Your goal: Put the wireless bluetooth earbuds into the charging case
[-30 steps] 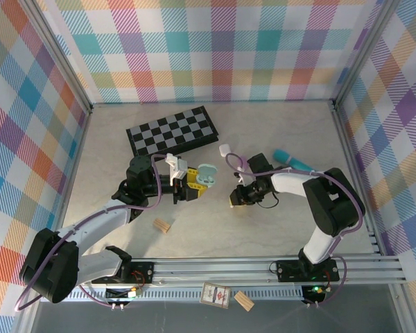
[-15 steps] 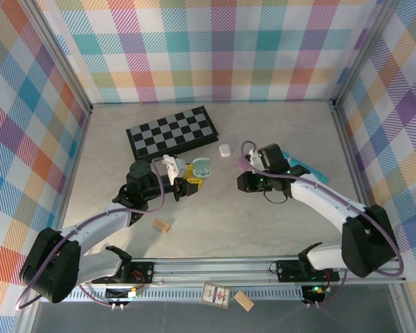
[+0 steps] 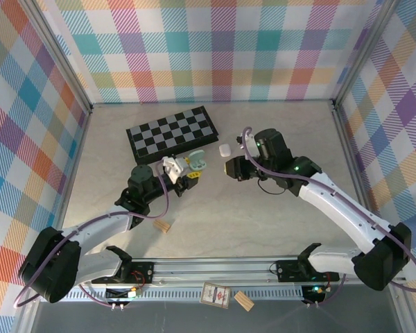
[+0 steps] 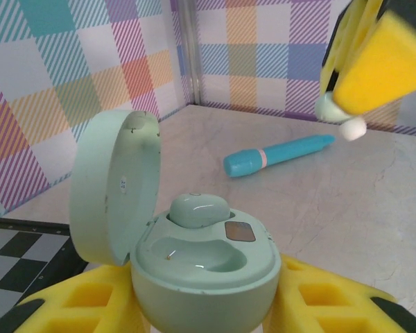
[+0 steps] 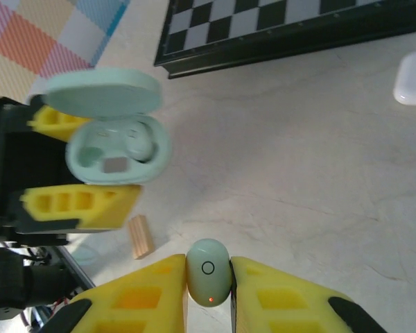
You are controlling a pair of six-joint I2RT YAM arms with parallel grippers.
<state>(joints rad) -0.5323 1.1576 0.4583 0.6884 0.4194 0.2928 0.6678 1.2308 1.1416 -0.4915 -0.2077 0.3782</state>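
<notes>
Gripping open mint charging case (image 4: 201, 267) at its base with left gripper (image 3: 188, 173), one earbud (image 4: 197, 208) seated inside; pinching second mint earbud (image 5: 209, 272) between right gripper (image 3: 230, 168) jaws, right of the case, apart

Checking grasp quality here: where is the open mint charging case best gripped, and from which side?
Grip the charging case by its rounded lower shell, on opposite sides below the rim, coming in low from the side, not from above. The lid stands open at one edge and the wells face up, so this leaves the empty well clear. The left gripper holds it so.
</notes>
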